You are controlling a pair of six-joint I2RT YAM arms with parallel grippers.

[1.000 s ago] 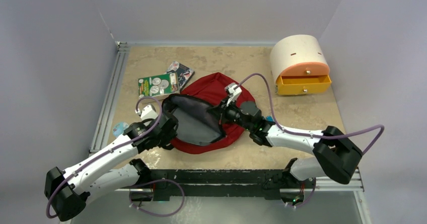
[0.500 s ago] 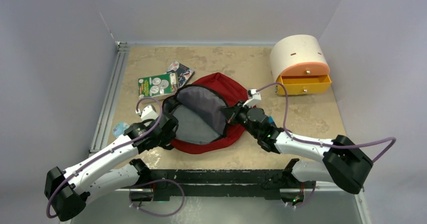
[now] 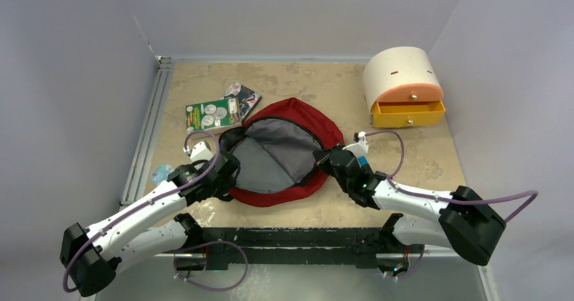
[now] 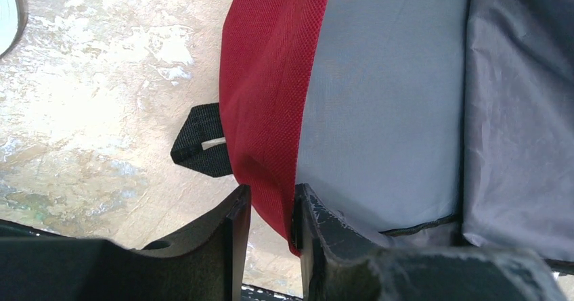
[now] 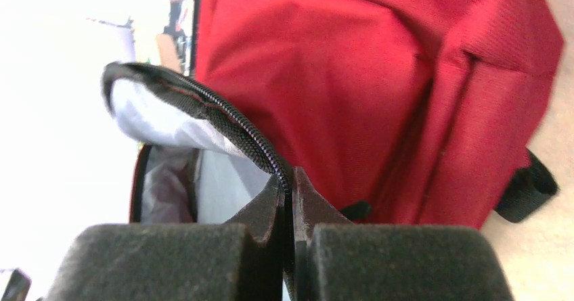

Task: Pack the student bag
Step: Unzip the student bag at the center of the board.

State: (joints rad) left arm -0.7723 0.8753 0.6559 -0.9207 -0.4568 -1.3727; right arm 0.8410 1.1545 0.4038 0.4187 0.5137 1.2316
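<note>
The student bag (image 3: 292, 108) is a dark red backpack lying flat mid-table, its mouth spread wide so the grey lining (image 3: 271, 155) shows. My left gripper (image 3: 228, 168) is at the bag's left rim. In the left wrist view its jaws (image 4: 271, 196) stand narrow, with the bag's red edge (image 4: 271, 78) filling the gap at the tips. My right gripper (image 3: 319, 159) is at the mouth's right side. The right wrist view shows it (image 5: 288, 179) shut on the bag's black zipper edge (image 5: 230, 122), which it holds up off the red body (image 5: 352, 78).
Two books lie behind the bag, one green (image 3: 213, 115) and one dark (image 3: 242, 98). A cream-and-orange drawer box (image 3: 403, 78) stands back right with its yellow drawer (image 3: 408, 113) pulled out. A small bluish round thing (image 3: 160, 173) rests by the left rail. A black strap tab (image 4: 200, 142) pokes out.
The right gripper has dragged the zipper edge to the right and nearer, so the bag's mouth is wider. The left jaws have narrowed onto the red rim. The left arm stays in place.
</note>
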